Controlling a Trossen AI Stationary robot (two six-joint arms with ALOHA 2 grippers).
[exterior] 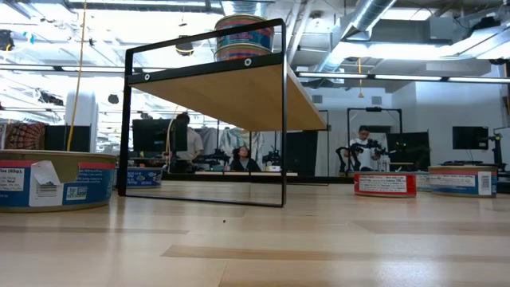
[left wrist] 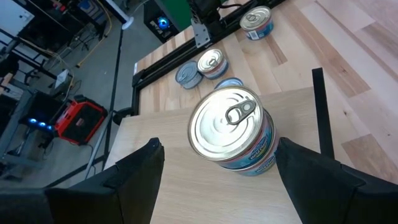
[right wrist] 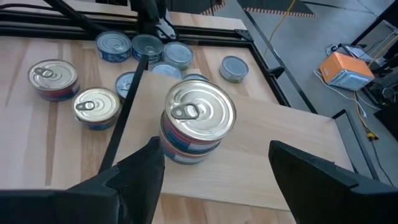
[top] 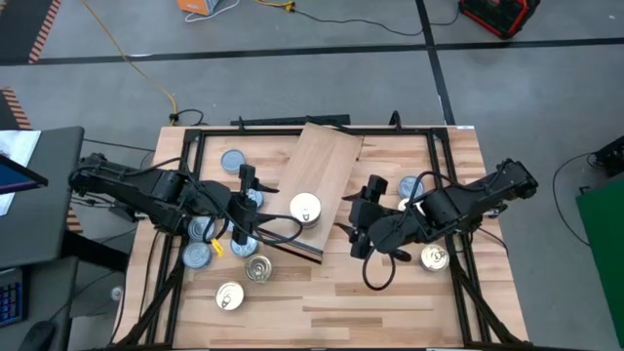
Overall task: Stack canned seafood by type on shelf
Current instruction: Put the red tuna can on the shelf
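Both sets of fingers, left (left wrist: 217, 180) and right (right wrist: 211, 180), stand wide and empty either side of the pull-tab can stack (top: 305, 209) on the shelf (top: 327, 166). Risk: any clumsy nudge topples it.

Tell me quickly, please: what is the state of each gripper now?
Left gripper: open, holding nothing, fingers pointing toward the can stack on the shelf.
Right gripper: open, holding nothing, facing the same stack.

Loose tins (top: 226, 244) crowding shelf's (top: 322, 171) left
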